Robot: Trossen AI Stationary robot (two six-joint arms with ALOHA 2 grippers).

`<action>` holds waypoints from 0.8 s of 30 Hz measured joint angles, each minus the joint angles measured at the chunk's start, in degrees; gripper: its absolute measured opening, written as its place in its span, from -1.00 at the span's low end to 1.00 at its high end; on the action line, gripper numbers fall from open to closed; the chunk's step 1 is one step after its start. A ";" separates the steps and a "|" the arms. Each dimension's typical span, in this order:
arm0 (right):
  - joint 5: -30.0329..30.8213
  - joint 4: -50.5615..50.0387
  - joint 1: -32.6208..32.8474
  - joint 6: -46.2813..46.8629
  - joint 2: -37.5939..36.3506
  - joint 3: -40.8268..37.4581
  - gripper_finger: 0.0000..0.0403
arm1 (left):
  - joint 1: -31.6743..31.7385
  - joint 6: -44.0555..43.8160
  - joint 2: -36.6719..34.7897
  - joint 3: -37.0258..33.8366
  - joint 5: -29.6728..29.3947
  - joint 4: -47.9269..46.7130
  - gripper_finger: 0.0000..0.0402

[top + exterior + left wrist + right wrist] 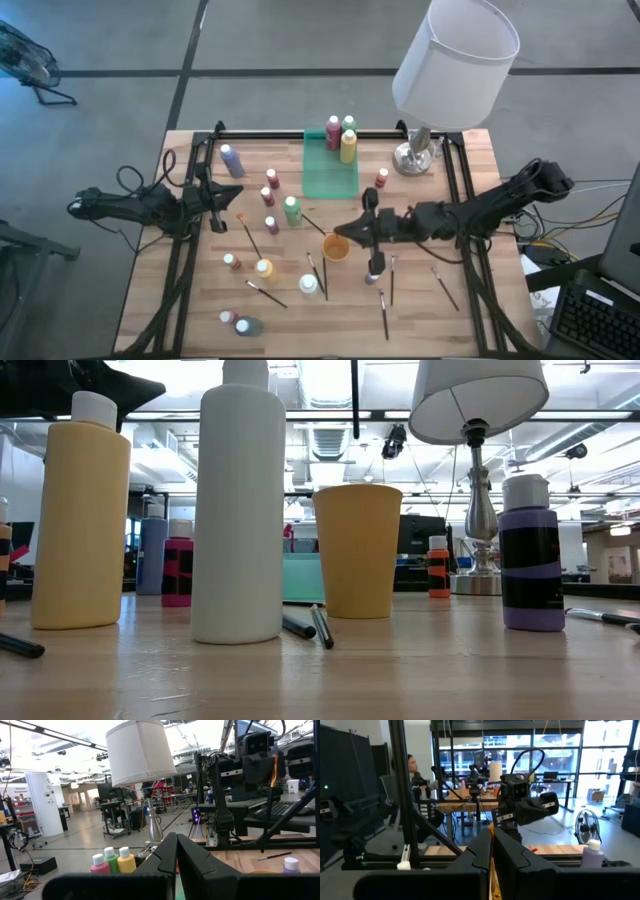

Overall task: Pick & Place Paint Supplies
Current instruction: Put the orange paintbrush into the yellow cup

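Beyond the right gripper (491, 851), fingers pressed together, only its wrist view shows a seated person (413, 770).

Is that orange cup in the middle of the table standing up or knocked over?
Standing upright. From above, the orange cup shows its round open mouth, and the table-level view shows it resting on its base, wider at the top.

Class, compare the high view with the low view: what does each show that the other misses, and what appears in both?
Only the high view shows the whole green tray holding three bottles, with the left gripper shut and empty and the right gripper shut on a paintbrush. Only the low view shows the room behind the table. Both show the orange cup, the lamp and the white bottle.
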 joint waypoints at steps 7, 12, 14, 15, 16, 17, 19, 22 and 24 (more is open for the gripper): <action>0.04 -0.72 0.04 0.18 0.41 -0.95 -0.96 | 0.00 0.00 0.02 0.00 -0.02 0.02 -0.92; 0.15 3.05 -0.30 1.15 2.06 -3.55 -0.96 | 0.00 0.00 0.02 0.00 -0.02 0.03 -0.92; 0.14 4.98 -0.52 1.41 2.82 -4.94 -0.96 | 0.00 0.00 0.02 -0.01 -0.01 -0.02 -0.92; 0.15 5.84 -0.62 1.62 3.13 -5.44 -0.96 | 0.00 0.00 0.02 0.00 -0.02 0.00 -0.92; 0.15 6.98 -0.77 2.05 3.52 -5.78 -0.96 | 0.00 0.00 0.02 0.00 0.00 0.04 -0.92; 0.13 8.08 -0.83 2.52 3.72 -6.32 -0.96 | 0.00 0.00 0.02 0.00 0.00 0.00 -0.92; 0.15 9.86 -1.00 2.74 4.22 -7.59 -0.96 | 0.00 0.00 0.02 0.00 -0.02 0.00 -0.92; 0.14 14.73 -1.03 3.38 5.14 -10.06 -0.96 | 0.00 0.00 0.02 -0.01 -0.02 0.01 -0.92; 0.01 17.99 -1.19 4.17 5.79 -11.34 -0.96 | 0.00 0.00 0.02 0.00 0.00 -0.01 -0.92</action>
